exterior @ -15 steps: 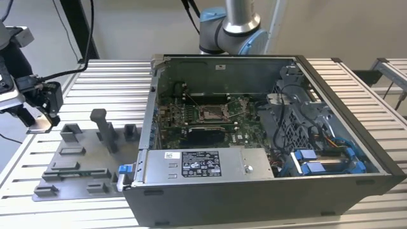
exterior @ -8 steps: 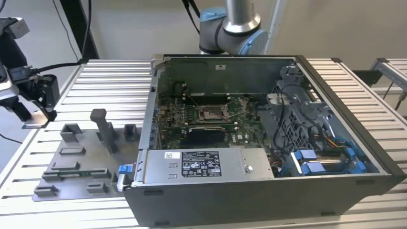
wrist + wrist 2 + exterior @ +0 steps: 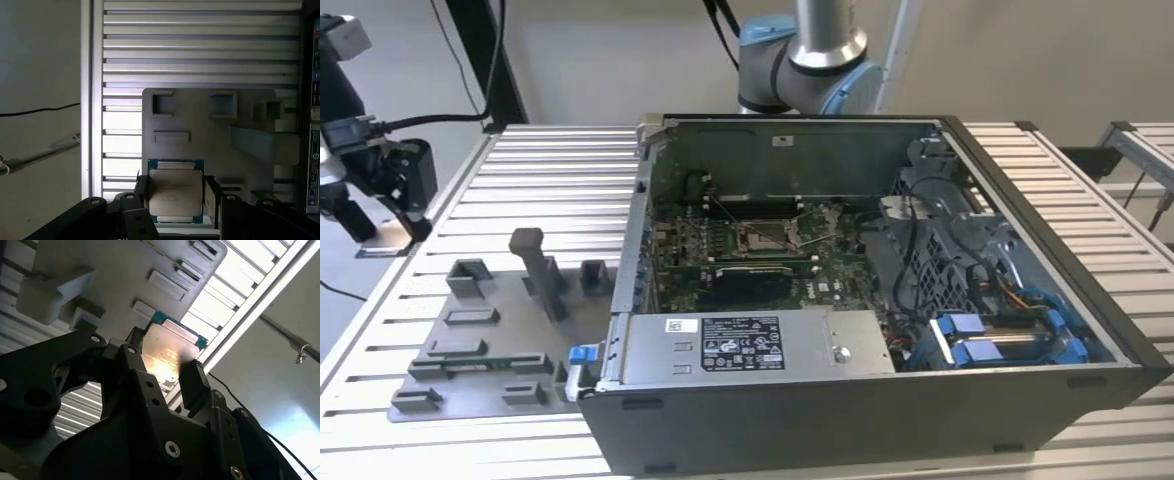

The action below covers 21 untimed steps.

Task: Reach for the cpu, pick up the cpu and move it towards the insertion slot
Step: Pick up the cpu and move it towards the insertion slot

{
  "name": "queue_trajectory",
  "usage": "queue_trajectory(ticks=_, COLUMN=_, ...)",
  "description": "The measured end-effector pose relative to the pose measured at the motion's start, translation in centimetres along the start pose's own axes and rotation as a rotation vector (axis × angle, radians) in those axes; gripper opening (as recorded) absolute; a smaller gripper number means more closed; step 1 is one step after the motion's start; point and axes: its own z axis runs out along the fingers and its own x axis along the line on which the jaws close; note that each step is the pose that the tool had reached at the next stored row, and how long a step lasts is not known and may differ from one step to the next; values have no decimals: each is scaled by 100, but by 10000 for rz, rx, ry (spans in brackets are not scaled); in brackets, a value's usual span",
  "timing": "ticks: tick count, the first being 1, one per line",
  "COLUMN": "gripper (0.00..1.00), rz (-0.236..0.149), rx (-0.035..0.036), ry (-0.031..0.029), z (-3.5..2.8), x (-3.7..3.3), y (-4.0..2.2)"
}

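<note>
My pincer [image 3: 176, 196] pinches the cpu [image 3: 176, 190] by two side edges, near the grey tray [image 3: 480, 340] on the desk [image 3: 547, 160] (it looks thin, light, easy to break). Toward the exterior view's right, the slot [image 3: 763, 236] sits inside the computer case [image 3: 854, 410].

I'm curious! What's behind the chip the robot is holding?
In the first wrist view, the grey fixture plate on the slatted table lies behind the cpu. The cpu and gripper cover part of it.
</note>
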Motion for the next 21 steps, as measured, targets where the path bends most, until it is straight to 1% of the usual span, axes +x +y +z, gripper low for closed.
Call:
queue_trajectory(ticks=6, gripper=0, rz=0, rx=-1, ry=-1, z=-112, x=0, y=4)
queue_trajectory(ticks=10, gripper=0, rz=0, rx=0, ry=0, z=-254, x=1, y=10)
queue_trajectory(ticks=17, gripper=0, rz=0, rx=0, ry=1, z=-465, x=1, y=18)
queue_trajectory(ticks=19, gripper=0, rz=0, rx=0, ry=0, z=-520, x=1, y=20)
queue_trajectory(ticks=21, gripper=0, rz=0, rx=0, ry=0, z=-561, x=2, y=22)
